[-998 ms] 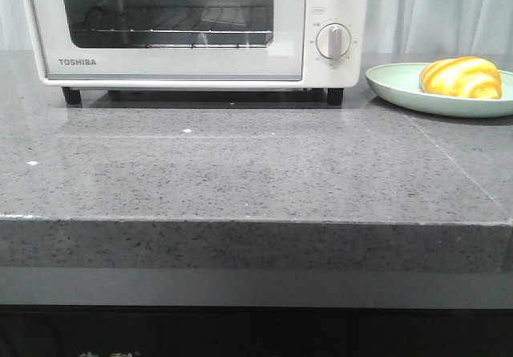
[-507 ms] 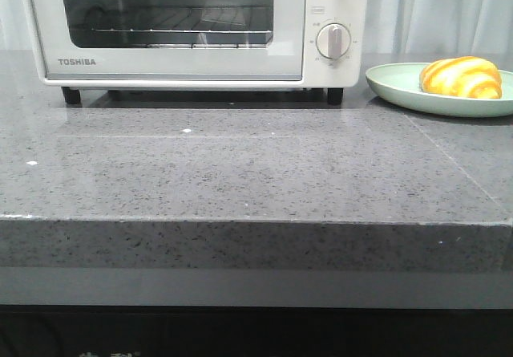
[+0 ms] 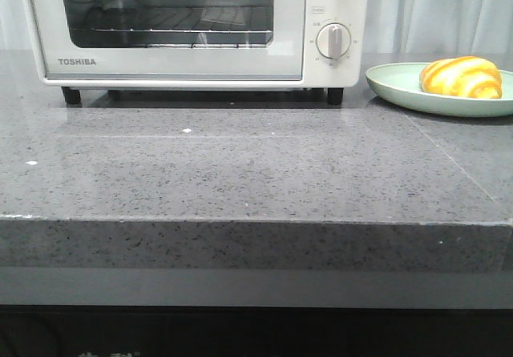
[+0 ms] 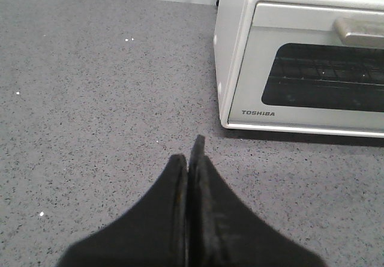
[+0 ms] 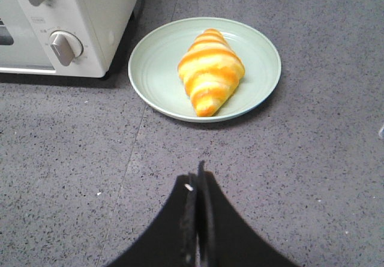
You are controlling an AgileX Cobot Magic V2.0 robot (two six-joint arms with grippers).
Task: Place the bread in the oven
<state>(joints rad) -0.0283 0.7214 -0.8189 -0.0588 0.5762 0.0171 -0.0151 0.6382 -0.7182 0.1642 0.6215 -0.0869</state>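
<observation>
The bread (image 3: 461,77), a glossy yellow and orange striped roll, lies on a pale green plate (image 3: 394,87) at the back right of the counter; it also shows in the right wrist view (image 5: 210,72). The white TOSHIBA oven (image 3: 192,66) stands at the back left with its glass door closed; it also shows in the left wrist view (image 4: 300,57). My left gripper (image 4: 191,153) is shut and empty, above the counter in front of the oven's left corner. My right gripper (image 5: 198,177) is shut and empty, a short way in front of the plate. Neither gripper shows in the front view.
The grey speckled stone counter (image 3: 256,164) ends in a front edge (image 3: 256,222). The oven's knobs (image 3: 333,41) are on its right side, next to the plate. A door handle (image 4: 360,28) runs along the top of the oven door. A pale curtain hangs behind.
Reflections in the oven's glass door shift slightly. The bread, plate and oven have not moved.
</observation>
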